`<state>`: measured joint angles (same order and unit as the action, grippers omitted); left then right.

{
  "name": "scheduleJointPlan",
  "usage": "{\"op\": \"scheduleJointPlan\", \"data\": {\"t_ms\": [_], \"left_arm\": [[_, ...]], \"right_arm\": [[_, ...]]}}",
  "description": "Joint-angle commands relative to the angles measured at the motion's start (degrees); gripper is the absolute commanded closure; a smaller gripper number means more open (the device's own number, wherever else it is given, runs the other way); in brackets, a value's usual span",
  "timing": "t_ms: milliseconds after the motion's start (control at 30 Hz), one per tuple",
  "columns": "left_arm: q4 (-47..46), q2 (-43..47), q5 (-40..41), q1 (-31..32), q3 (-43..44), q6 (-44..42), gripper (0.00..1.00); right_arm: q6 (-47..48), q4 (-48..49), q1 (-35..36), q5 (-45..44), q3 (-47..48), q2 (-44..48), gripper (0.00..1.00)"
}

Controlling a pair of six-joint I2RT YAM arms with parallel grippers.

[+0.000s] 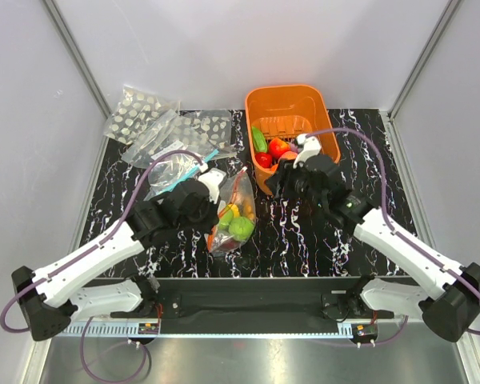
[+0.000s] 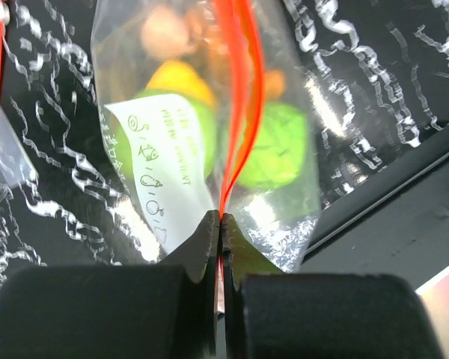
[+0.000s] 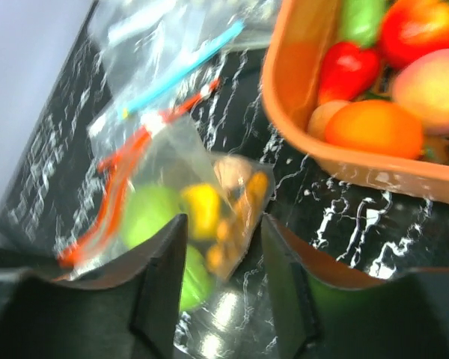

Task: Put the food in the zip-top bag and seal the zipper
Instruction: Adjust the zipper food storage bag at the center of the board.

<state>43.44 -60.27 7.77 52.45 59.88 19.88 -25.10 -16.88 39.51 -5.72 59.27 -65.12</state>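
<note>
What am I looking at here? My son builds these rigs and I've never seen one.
Two robot arms are bolted to a table. One picture looks down from above; the other two come from small cameras on each wrist. On the black marbled table lie a clear bag holding toy food, spare bags, and an orange basket with more toy food. The left tool is shut on the bag's red-orange zipper. The right tool is open and holds nothing, between bag and basket.
</note>
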Motion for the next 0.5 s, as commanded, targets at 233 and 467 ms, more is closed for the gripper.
{"op": "scheduleJointPlan", "data": {"t_ms": [233,467], "left_arm": [[-3.5,4.9,-9.1,-2.7,-7.2,0.3,1.00],[-2.1,6.9,-8.3,-2.7,-7.5,-0.9,1.00]], "right_arm": [[16.9,26.3,-5.8,27.3,-11.1,-2.9,0.39],[29.2,29.0,-7.3,38.6,-8.1,-7.3,0.22]]}}
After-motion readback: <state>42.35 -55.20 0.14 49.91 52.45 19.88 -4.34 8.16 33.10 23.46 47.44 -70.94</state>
